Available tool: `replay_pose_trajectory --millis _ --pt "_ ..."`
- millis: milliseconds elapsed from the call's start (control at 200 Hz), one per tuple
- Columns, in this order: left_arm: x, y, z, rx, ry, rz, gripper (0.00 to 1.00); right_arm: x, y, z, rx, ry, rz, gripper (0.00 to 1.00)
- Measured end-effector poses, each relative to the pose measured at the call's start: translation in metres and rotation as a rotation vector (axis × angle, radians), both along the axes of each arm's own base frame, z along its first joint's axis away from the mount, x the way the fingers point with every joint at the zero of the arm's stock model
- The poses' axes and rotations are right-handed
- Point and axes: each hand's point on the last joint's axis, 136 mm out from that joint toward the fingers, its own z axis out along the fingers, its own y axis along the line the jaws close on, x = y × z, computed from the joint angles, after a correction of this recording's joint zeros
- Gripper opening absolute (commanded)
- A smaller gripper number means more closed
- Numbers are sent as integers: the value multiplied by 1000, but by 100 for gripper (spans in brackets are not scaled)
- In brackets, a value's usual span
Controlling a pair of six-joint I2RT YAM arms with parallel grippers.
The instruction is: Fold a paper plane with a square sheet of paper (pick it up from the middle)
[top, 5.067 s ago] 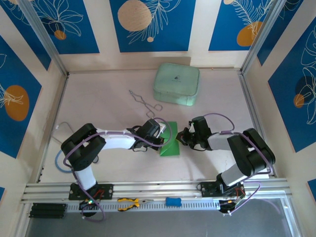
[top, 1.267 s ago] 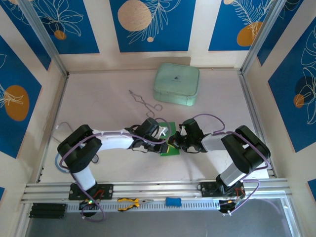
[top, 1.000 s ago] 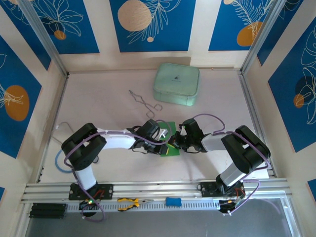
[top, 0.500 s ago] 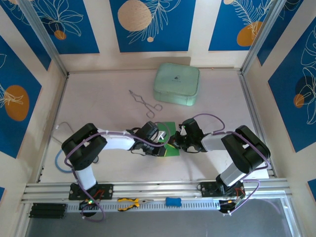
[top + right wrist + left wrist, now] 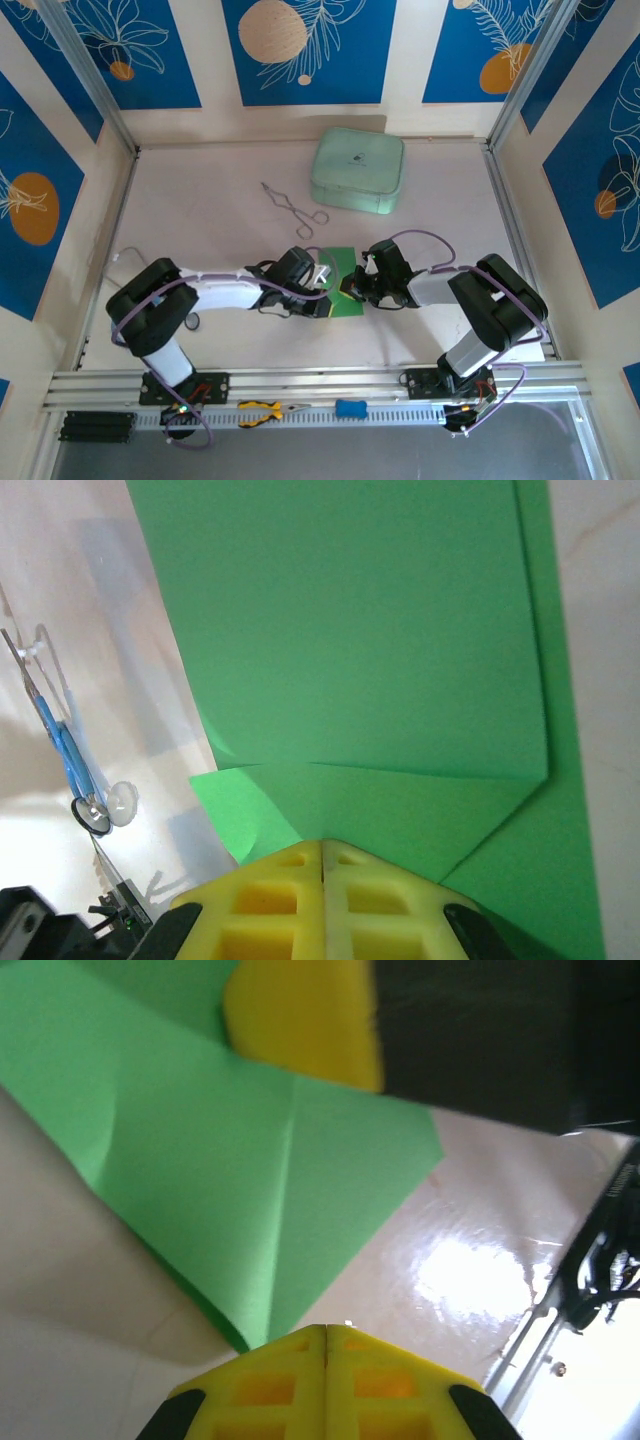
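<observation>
The square sheet of paper (image 5: 342,262) is bright green and lies partly folded on the table between both arms. Creases and overlapping flaps show on it in the left wrist view (image 5: 250,1190) and the right wrist view (image 5: 350,630). My left gripper (image 5: 331,297) is shut, its yellow tip (image 5: 326,1330) at the paper's folded near corner, with nothing visible between the jaws. My right gripper (image 5: 349,291) is shut too, its tip (image 5: 322,845) pressed down on the paper. One of the right gripper's yellow fingers (image 5: 300,1020) rests on the sheet ahead of the left tip.
A pale mint-green rounded case (image 5: 357,172) sits at the back of the table, with metal tongs (image 5: 293,207) in front of it. Yellow-handled pliers (image 5: 265,409) and a small blue object (image 5: 350,408) lie on the front rail.
The left arm's elbow has swung down and to the left while its gripper stays at the paper's left edge. The right gripper has held still on the paper.
</observation>
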Motion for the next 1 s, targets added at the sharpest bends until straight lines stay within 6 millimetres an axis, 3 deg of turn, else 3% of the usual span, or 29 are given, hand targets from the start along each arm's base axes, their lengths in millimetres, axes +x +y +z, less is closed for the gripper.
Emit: replay_pose_trajectory --millis 190,340,610,1000 --pt "13 -15 19 -43 -38 -1 1 0 0 0 0 0 0 0" --pt "19 -22 9 -28 -27 0 1 0 0 0 0 -1 2 0" --pt "15 -8 -23 48 6 33 0 0 0 0 0 -1 3 0" --pt "0 11 -23 8 24 95 1 -1 4 0 14 9 21 0"
